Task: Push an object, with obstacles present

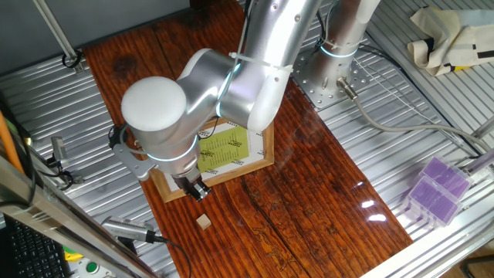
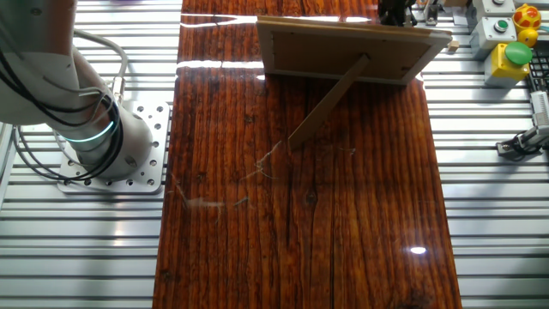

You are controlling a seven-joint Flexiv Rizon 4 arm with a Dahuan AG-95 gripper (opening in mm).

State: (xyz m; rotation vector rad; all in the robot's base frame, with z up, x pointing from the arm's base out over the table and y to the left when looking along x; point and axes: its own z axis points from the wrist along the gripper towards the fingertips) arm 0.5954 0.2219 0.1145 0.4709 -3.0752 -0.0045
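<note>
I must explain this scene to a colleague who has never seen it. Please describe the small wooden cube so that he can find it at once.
Start at the dark wooden board on the metal table, and find the picture frame under the silver arm. The gripper hangs by the frame's near corner, and the cube sits alone on the board just past it. It is plain, light tan and far smaller than the frame.

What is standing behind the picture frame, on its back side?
A wooden strut leans from the picture frame down to the table, propping it up. From behind, the frame hides part of the gripper; the small wooden cube sits in front.
</note>
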